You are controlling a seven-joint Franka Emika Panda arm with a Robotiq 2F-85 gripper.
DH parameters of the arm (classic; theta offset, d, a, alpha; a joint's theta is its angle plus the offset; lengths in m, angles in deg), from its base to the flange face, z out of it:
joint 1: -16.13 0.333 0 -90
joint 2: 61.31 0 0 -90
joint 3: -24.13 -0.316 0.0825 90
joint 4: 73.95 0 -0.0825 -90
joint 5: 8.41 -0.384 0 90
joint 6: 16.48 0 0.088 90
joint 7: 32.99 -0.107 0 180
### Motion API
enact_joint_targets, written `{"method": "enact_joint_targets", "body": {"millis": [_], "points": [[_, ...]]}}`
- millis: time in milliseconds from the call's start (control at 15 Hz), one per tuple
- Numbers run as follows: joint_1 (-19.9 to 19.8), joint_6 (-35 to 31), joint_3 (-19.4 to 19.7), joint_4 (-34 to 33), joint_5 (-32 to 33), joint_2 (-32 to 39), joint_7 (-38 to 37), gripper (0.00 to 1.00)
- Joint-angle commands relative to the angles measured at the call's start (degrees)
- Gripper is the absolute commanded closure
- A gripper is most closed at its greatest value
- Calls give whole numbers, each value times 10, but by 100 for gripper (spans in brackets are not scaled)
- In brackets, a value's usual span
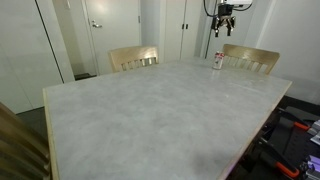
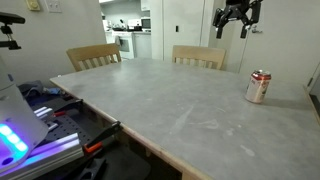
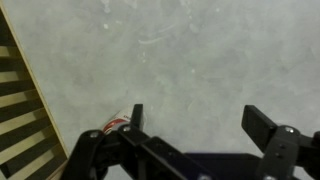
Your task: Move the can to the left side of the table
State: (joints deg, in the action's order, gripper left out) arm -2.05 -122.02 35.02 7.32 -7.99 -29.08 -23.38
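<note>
The can, red and white with a silver top, stands upright near the far edge of the table. It also shows in an exterior view near the table's right side. My gripper hangs open and empty well above the can in both exterior views. In the wrist view the open fingers frame bare marble-look tabletop, and a sliver of the can peeks out beside one finger.
Light wooden chairs stand at the table's far side, seen too in an exterior view. A chair's slats lie beyond the table edge in the wrist view. Tools and cables lie beside the table.
</note>
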Motion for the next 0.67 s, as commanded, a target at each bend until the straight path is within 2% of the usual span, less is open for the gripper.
{"method": "enact_joint_targets", "body": {"millis": [0,133,333,600], "points": [[-7,6,-4,-15,2,7,-1,0],[-7,10,-4,-24,2,11,-3,0],[-2,-20,-12,-2,-10,2,-14,0],[-20,-32,-18,-37,-46,32,-38,0]]}}
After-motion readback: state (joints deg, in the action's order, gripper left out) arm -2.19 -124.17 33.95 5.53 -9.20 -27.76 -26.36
